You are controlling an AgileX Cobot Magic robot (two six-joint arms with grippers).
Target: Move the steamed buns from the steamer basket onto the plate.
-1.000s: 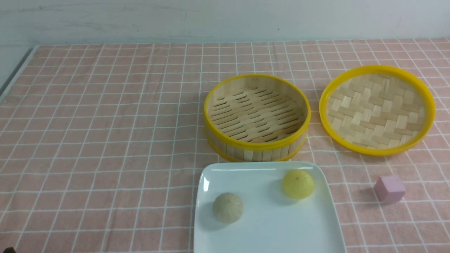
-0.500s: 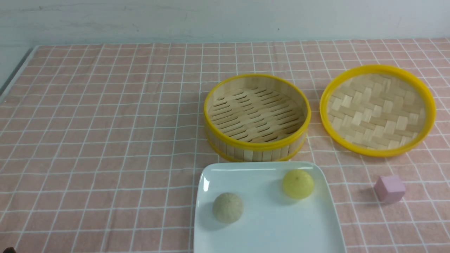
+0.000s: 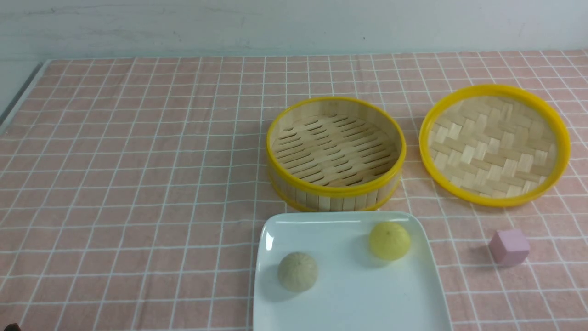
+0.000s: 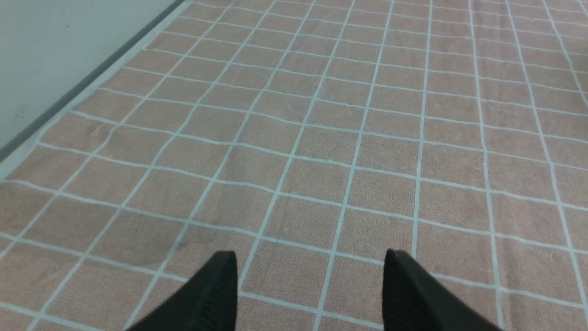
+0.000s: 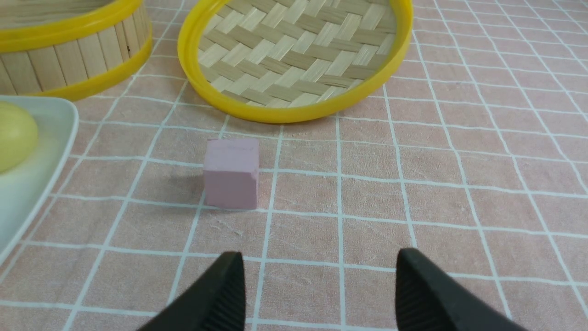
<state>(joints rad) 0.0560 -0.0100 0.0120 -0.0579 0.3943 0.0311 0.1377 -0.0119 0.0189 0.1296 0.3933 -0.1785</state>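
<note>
Bamboo steamer basket (image 3: 336, 189) empty, mid-table. Yellow bun (image 3: 389, 240) and beige-grey bun (image 3: 297, 271) sit apart on the plate (image 3: 349, 303) at the near edge, unmoved over the last second; woven tray (image 3: 494, 199) shifted only marginally. Left gripper (image 4: 311, 253), right gripper (image 5: 317, 255): jaws apart, empty. Judged: transfer complete

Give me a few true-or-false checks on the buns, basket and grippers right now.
The yellow bun and the grey bun both sit on the plate. True.
The basket holds one bun. False: it holds none.
The pink cube lies on the plate. False: it lies on the cloth, right of it.
The right gripper is open. True.
The left gripper grips a bun. False: it is open and holds nothing.
</note>
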